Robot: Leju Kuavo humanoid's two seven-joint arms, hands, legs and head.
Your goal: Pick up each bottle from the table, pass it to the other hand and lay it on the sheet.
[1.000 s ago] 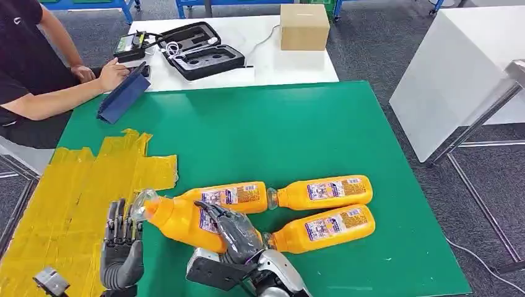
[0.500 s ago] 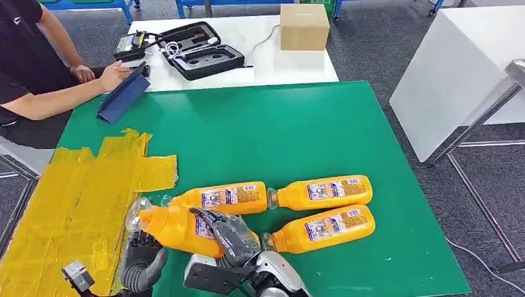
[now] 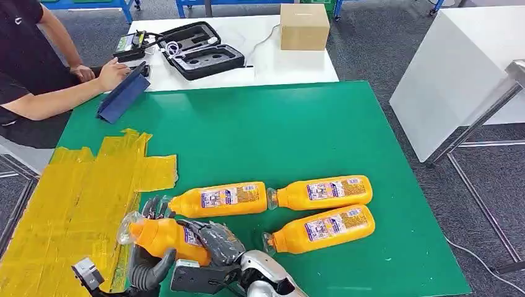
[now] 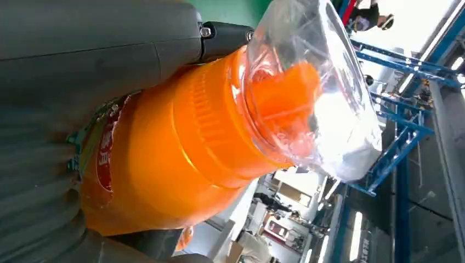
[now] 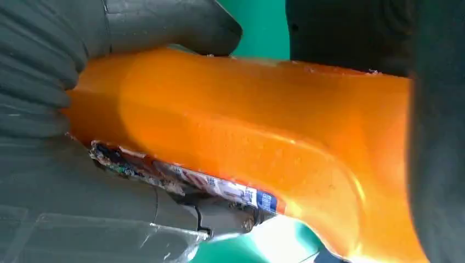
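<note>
Between both, the bottle [image 3: 162, 237]; right robot hand [image 3: 213, 242] and left robot hand [image 3: 150, 263] grip it.

Head view high, down; wrist views close, probably sharing bottle [image 3: 162, 237].

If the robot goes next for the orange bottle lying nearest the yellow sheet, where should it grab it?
Probably around the labelled middle of that bottle, coming down from above. It lies flat on the table, cap toward the sheet, so its wide, even body is exposed, while the neck is narrow and tapered.
</note>
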